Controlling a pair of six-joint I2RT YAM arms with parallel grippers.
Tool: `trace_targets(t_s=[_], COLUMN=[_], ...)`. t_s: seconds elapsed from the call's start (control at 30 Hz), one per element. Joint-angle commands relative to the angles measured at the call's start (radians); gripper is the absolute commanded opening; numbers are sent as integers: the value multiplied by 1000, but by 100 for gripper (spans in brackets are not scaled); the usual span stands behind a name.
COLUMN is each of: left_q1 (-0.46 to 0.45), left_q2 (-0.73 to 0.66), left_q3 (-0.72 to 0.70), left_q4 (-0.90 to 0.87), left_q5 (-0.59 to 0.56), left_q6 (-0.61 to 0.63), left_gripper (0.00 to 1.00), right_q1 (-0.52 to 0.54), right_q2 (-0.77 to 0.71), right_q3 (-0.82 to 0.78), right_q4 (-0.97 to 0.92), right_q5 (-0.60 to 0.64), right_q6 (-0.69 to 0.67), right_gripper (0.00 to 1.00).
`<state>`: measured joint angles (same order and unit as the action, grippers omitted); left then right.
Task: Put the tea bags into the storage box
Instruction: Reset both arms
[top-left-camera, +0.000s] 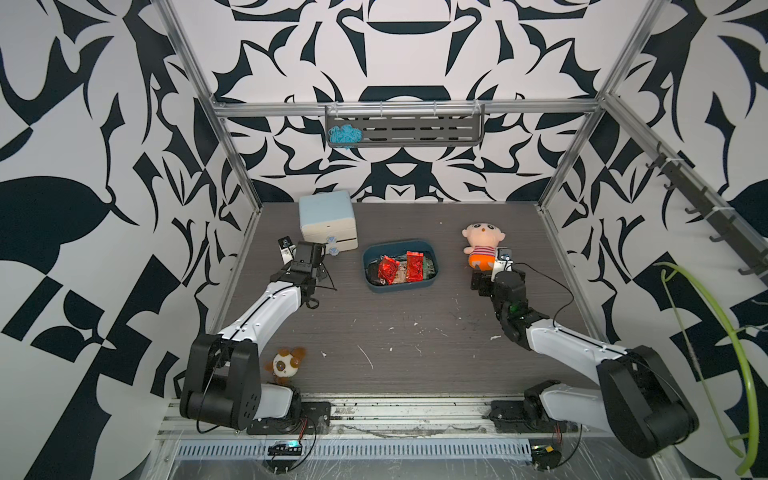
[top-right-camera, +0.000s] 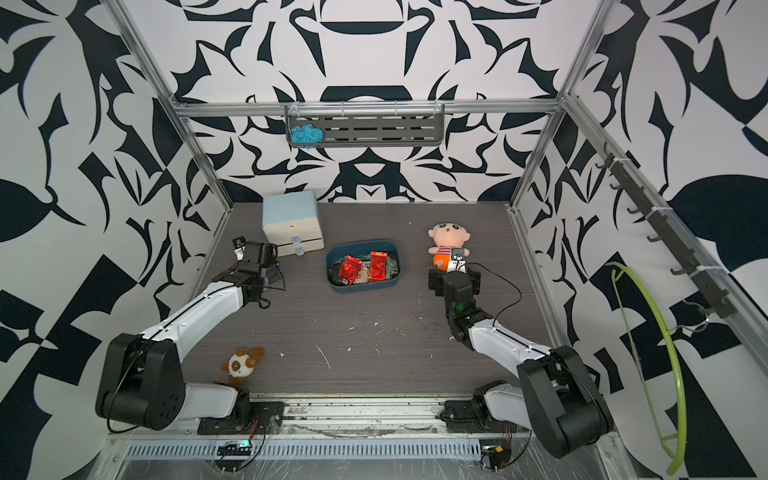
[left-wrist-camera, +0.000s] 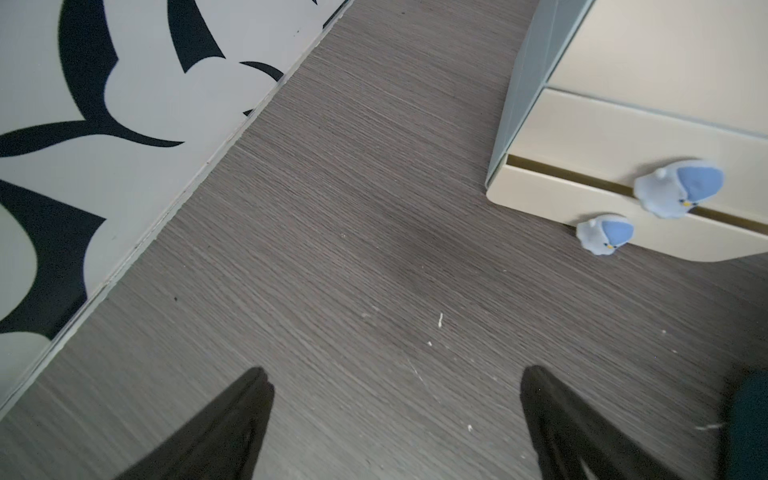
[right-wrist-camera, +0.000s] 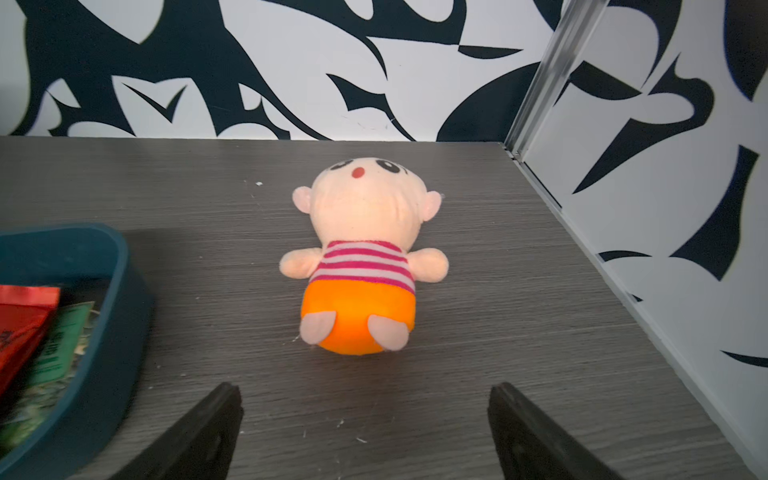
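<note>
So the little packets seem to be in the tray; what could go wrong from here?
1. The red tea bags lie heaped on top in the storage box; a knock to the box might tip one out.
2. The right gripper, open, points at the plush doll; moving forward, it could shove it.
3. The left gripper, open, hangs near the mini drawer cabinet and might clip its knobs.

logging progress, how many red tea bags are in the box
2, both in the storage box: the left red tea bag and the right red tea bag, side by side. More may be hidden underneath.
</note>
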<state>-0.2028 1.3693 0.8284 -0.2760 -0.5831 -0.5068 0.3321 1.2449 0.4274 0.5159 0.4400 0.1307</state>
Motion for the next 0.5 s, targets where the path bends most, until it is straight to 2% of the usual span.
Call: trace_targets(t_s=[0.0,0.07,0.13,0.27,0.33,0.47], left_q1=[33,38,40,46,63,68], left_q2=[-3,9,22,29,20,8], left_q3=[-50,-63,-55,-123,-160,-213], left_q4=[117,118,94,216,266,348], left_q5=[1,-46,-73,-144,-131,-96], left_q6=[95,105,113,182,182,183], left_gripper=[100,100,100,100,100,100], right_q1=[-22,-26,-34,-61,-78,-98], right_q2=[-35,-77,-94,-1,7,1], right_q3=[-10,-46,-84,-67,-28,-62], right_q4=[68,84,144,179,106,170], right_q5=[45,29,17,21,-25,-7], right_q6=[-34,-121,-149,-134,-127,-160], right_gripper=[97,97,99,99,98,99])
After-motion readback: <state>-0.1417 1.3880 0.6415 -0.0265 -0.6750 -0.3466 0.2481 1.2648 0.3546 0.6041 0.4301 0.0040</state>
